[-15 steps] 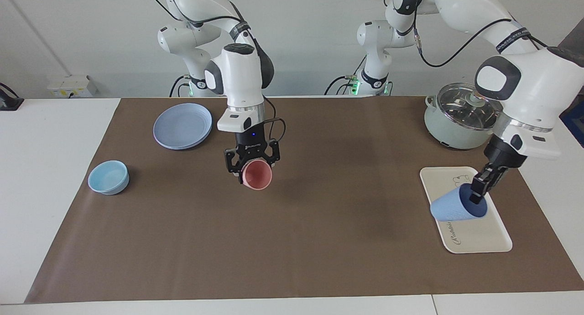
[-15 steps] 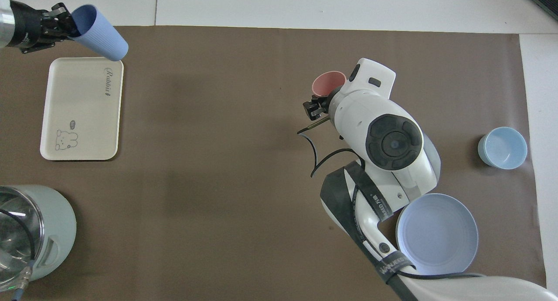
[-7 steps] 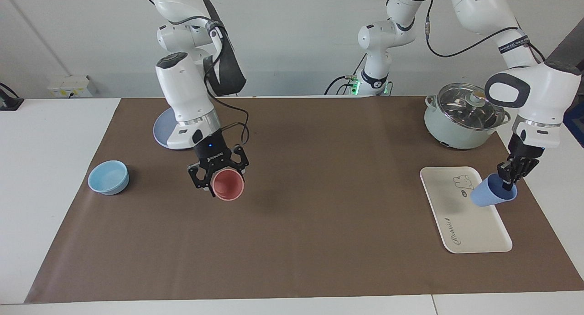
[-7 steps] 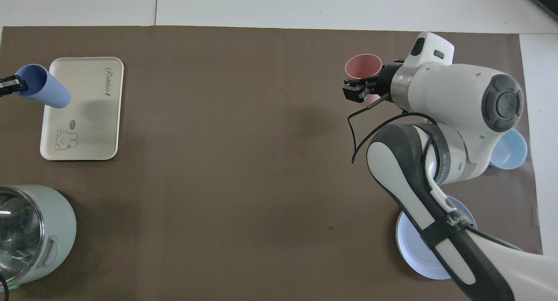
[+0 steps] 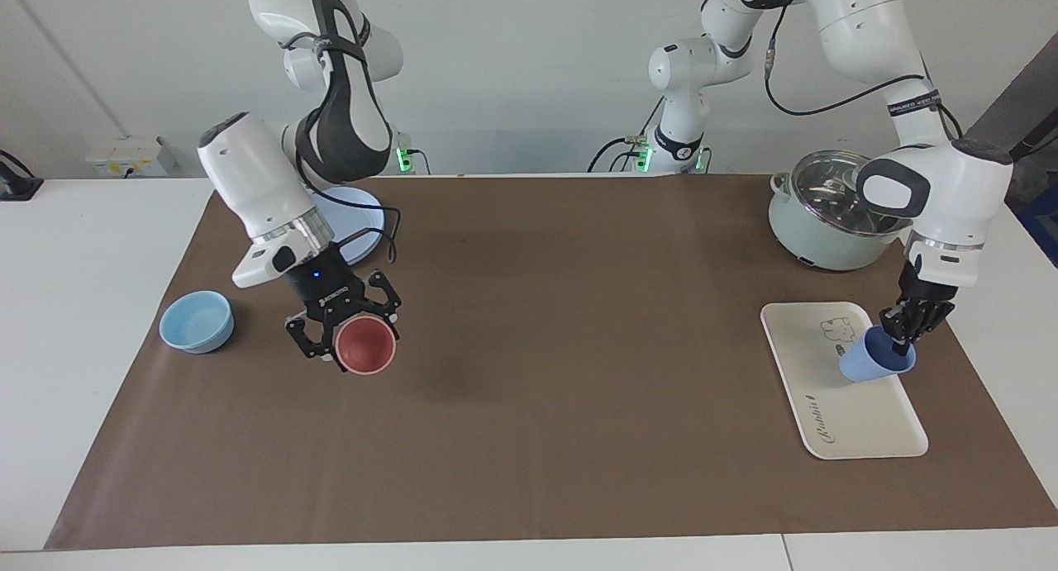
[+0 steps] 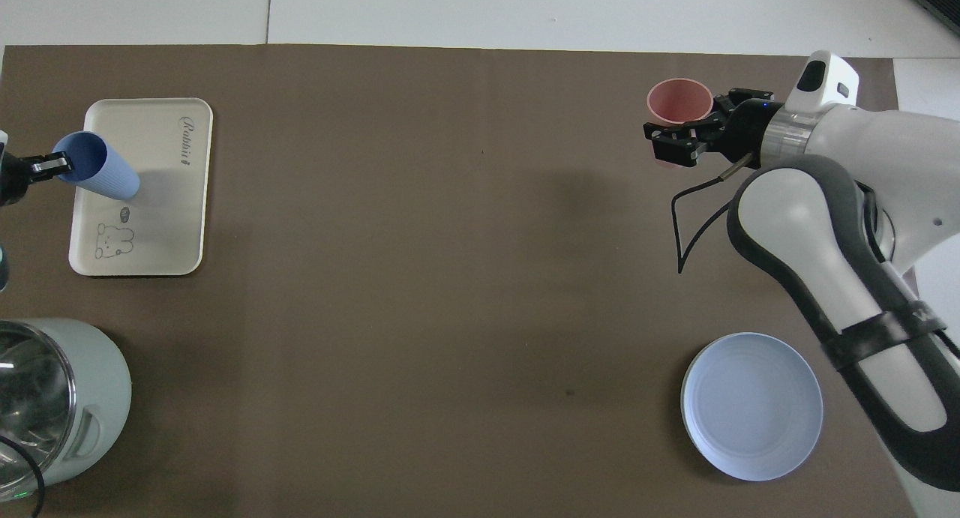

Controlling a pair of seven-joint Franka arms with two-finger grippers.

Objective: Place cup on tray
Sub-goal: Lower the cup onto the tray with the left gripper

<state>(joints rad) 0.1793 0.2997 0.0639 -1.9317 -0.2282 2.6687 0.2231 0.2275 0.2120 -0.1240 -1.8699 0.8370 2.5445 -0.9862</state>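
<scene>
- Periwinkle cup (image 5: 874, 363) tilted, base touching tray (image 5: 860, 418), rim pinched by left gripper (image 5: 903, 333).
- Pink tumbler (image 5: 364, 349) clenched by right gripper (image 5: 347, 327), aloft over brown mat (image 5: 562, 373).

You have the periwinkle-blue plastic cup (image 5: 868, 363) tilted on the cream rectangular tray (image 5: 860, 426) at the left arm's end, with the lidded pot (image 5: 826, 216) nearer the robots.

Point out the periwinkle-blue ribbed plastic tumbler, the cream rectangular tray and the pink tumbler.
Periwinkle-blue ribbed plastic tumbler (image 5: 864, 364): facing view, side wall.
Cream rectangular tray (image 5: 868, 426): facing view, bare floor.
Pink tumbler (image 6: 679, 100): overhead view, inside its mouth.
</scene>
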